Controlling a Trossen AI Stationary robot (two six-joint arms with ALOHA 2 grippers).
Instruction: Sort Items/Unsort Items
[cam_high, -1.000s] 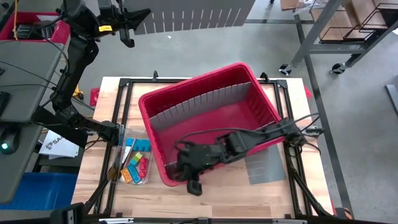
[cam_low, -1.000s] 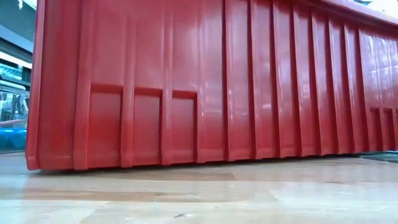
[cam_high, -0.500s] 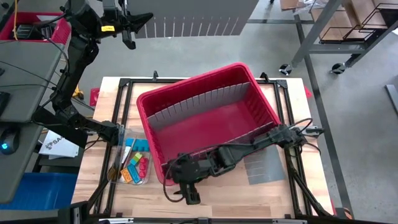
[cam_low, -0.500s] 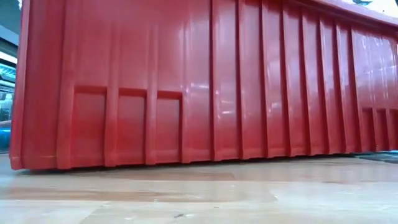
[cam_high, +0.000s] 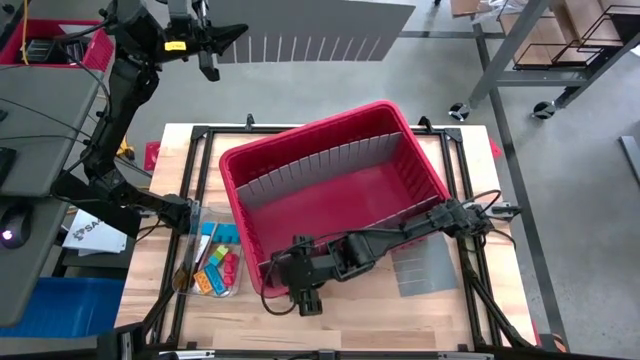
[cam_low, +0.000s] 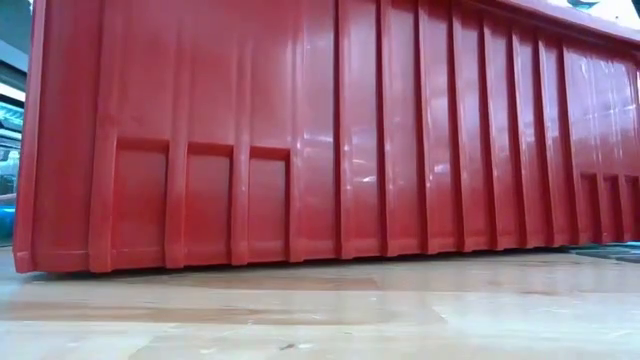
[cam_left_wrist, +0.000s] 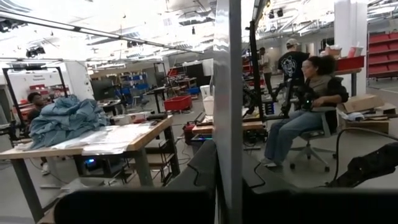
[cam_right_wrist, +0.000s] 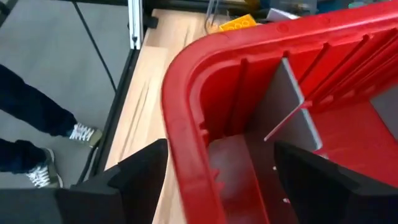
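The items (cam_high: 215, 260), small coloured pieces and dark sticks, lie in a clear tray on the table left of the big red bin (cam_high: 335, 190). One yellow piece (cam_right_wrist: 239, 23) shows past the bin's rim. My right gripper (cam_high: 300, 290) is open at the bin's near left corner (cam_right_wrist: 186, 124). One finger stands outside the wall and one inside, and neither visibly touches it. My left gripper (cam_high: 205, 45) is raised beyond the table's far left corner, shut on a grey slotted divider panel (cam_high: 300, 30). My left gripper pinches the grey panel between its two fingers at the panel's left end (cam_high: 222, 42). Its own wrist view shows the panel edge-on (cam_left_wrist: 235, 93). The panel stands on edge, reaches toward the right and hangs clear of the table.
A long grey slotted divider (cam_high: 320, 165) stands inside the bin, and a second long one (cam_right_wrist: 292, 106) stands along the near wall. A flat grey panel (cam_high: 425, 265) lies on the table by the bin's near right side. Black frame rails (cam_high: 200, 150) run along the table's edges. People sit in the room beyond.
My right gripper has sunk toward the table's near edge at the bin's near left corner, rolled a little, and opened wide. The bin has slid a short way toward the table's left edge.
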